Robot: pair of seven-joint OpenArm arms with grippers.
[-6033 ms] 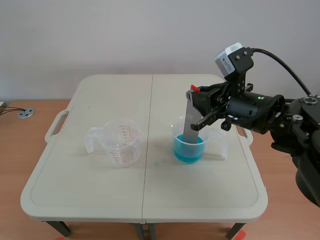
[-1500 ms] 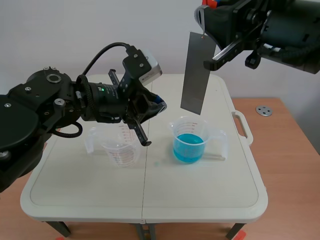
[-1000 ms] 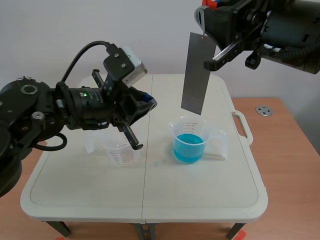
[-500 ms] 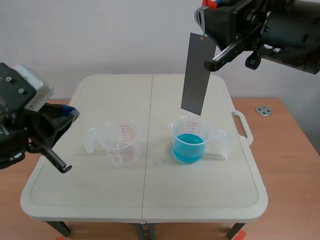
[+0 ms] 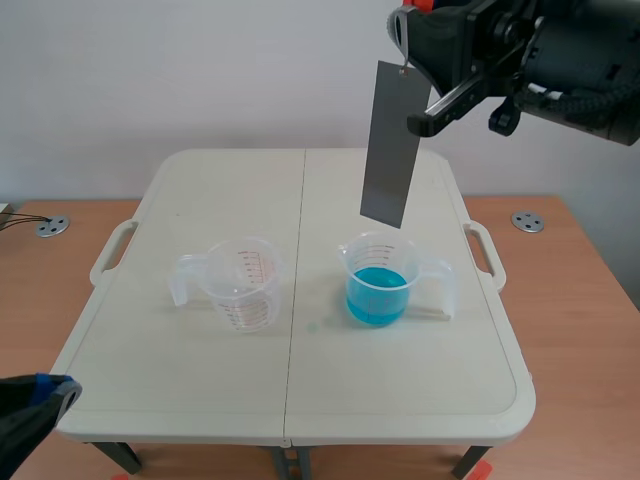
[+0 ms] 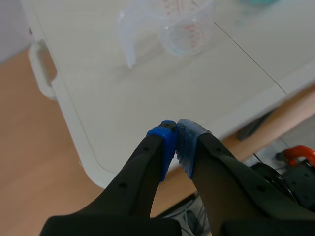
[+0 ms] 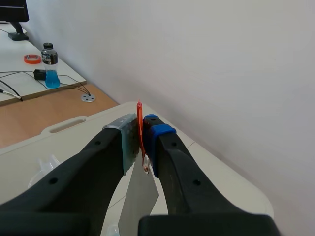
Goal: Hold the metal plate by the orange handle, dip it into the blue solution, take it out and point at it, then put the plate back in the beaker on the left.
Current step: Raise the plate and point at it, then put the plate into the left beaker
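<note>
The metal plate (image 5: 388,145) hung nearly upright, long axis vertical, above the beaker of blue solution (image 5: 378,282), its orange handle (image 7: 140,129) pinched at the top in the jaws of the right arm (image 5: 565,45). The empty beaker (image 5: 243,285) stood left of the blue one, a sideways carry away. The left arm (image 5: 28,412), jaws closed on nothing, sat far to its near left, by the counter's (image 5: 400,400) corner.

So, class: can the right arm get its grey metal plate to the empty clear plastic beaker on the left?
Probably yes. The right gripper holds the grey metal plate high; the clear plastic beaker stands uncovered, and the left gripper sits low by the table corner.
</note>
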